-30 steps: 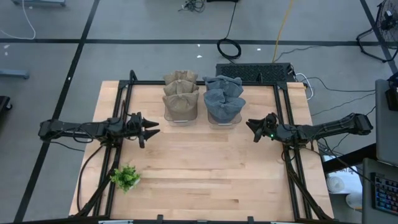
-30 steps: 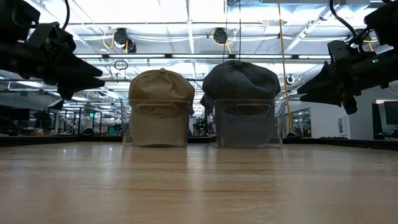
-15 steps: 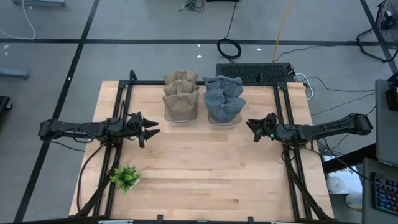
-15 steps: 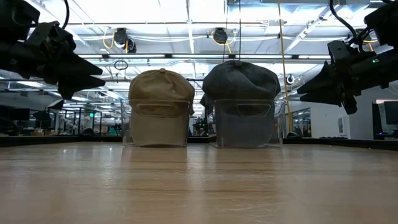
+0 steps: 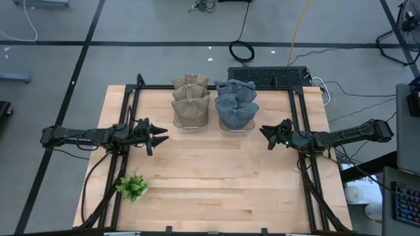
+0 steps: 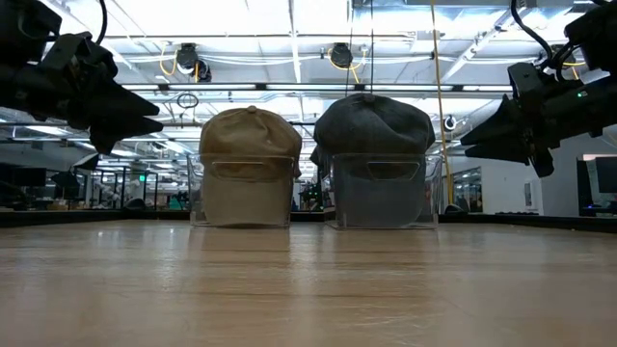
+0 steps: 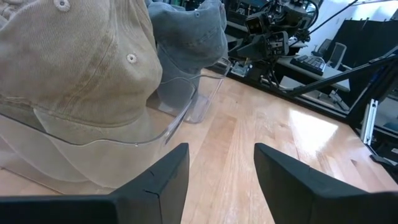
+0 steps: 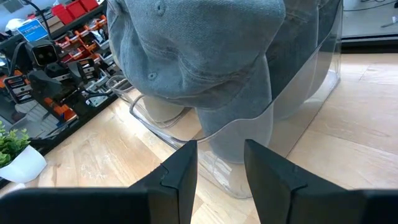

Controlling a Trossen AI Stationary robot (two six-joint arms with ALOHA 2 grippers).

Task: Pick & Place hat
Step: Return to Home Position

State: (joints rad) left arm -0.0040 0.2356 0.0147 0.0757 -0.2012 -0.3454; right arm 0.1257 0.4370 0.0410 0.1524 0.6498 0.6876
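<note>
A pale wooden table (image 5: 216,177), smooth and finely grained, lies bare across its middle, with both dark arms stretched low over its side edges. At its far edge stand two clear, hard plastic bins. The left bin (image 7: 177,121) is heaped above its rim with soft, ribbed brown caps (image 6: 249,135), domed and button-topped. The right bin (image 8: 249,134) beside it holds grey denim-like caps (image 6: 374,125). The left gripper (image 5: 160,136) hovers near the brown caps, fingers parted and empty. The right gripper (image 5: 265,136) faces it near the grey caps, fingers parted more narrowly, also empty. Retiring the arms cleanly likely means drawing back level, clear of bins and frame. A small leafy plant (image 5: 132,187) sits at the near left.
</note>
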